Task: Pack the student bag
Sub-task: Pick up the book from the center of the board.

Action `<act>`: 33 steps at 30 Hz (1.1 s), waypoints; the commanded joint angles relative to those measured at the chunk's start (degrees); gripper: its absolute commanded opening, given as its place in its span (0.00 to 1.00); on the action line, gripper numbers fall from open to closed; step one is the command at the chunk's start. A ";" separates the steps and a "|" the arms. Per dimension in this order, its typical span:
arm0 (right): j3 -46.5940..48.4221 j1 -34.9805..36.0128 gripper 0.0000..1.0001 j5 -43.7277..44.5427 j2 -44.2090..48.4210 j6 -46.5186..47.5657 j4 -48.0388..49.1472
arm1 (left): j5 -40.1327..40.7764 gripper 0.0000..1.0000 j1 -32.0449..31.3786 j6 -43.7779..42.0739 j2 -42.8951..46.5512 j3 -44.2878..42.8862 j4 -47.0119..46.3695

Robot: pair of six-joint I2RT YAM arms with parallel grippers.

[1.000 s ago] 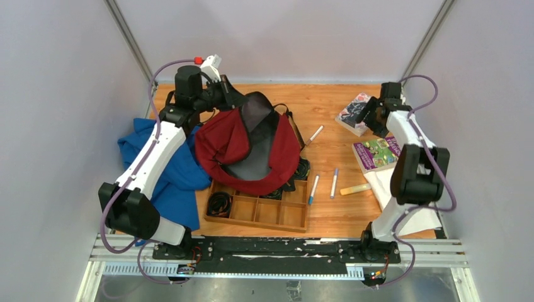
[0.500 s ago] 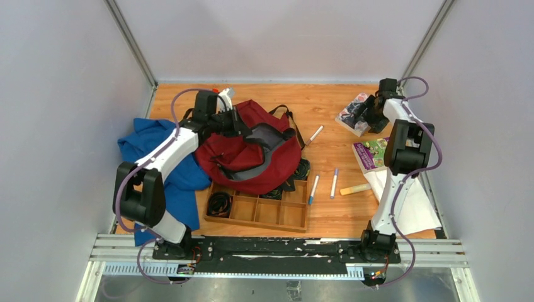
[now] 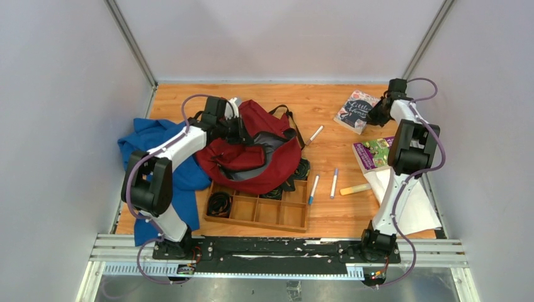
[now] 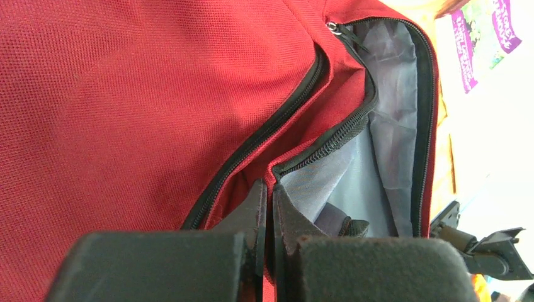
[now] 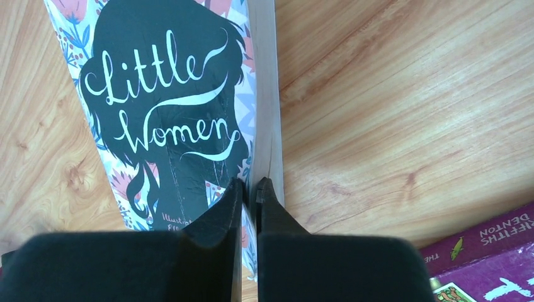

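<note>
Student bag (image 3: 252, 151) sits left of centre on the table (image 3: 327, 94), its near edge lapping over the back of the compartment tray (image 3: 264, 214). Cloth garment (image 3: 148, 145) lies touching it on the left. To the right, one pen (image 3: 315, 134) lies farther back and two pens (image 3: 334, 182) nearer. Far right, back to front: Little Women book (image 3: 356, 111), second book (image 3: 376, 154) (overlapping the sheets), paper sheets (image 3: 412, 204).

One backpack (image 3: 252, 157), two books (image 3: 357, 111), three pens (image 3: 334, 182)
</note>
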State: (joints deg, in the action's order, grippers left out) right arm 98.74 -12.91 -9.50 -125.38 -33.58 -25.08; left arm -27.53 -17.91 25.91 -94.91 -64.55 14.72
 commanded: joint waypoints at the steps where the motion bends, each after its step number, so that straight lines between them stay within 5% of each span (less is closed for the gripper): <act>1: -4.02 0.02 0.00 1.21 -0.08 1.65 -0.12 | 0.37 0.01 -0.78 -1.72 0.97 -2.66 1.99; 3: -4.92 -0.03 0.00 1.44 1.99 2.09 0.61 | 0.75 0.16 -0.81 -2.69 1.62 -4.16 3.71; 8: -5.79 -0.10 0.00 -0.76 6.38 3.66 2.37 | 5.85 0.82 -1.39 -4.16 4.07 -7.48 6.95; 12: -5.50 -0.17 0.00 -3.03 8.68 4.43 2.93 | 14.75 0.99 -2.13 -5.01 6.35 -12.44 9.95; 15: -5.17 -0.50 0.00 -6.20 9.83 3.83 3.50 | 21.21 1.00 -4.58 -5.15 6.04 -17.25 8.01; 19: -6.09 -1.20 0.00 -10.52 11.24 2.19 5.19 | 19.48 1.00 -8.84 -3.83 -1.62 -30.75 8.67; 28: -7.58 -2.67 0.00 -16.34 11.77 -0.94 8.99 | 4.30 1.00 -16.26 4.94 -37.01 -70.30 10.41; 33: -7.48 -3.18 0.00 -19.50 12.19 -2.81 11.45 | 1.52 1.00 -17.55 15.73 -47.02 -71.75 -4.26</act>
State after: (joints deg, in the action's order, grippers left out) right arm 90.87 -15.05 -23.62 -116.05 -33.80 -18.24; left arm -21.56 -34.74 32.16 -136.22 -136.33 18.76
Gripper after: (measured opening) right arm 0.048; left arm 0.997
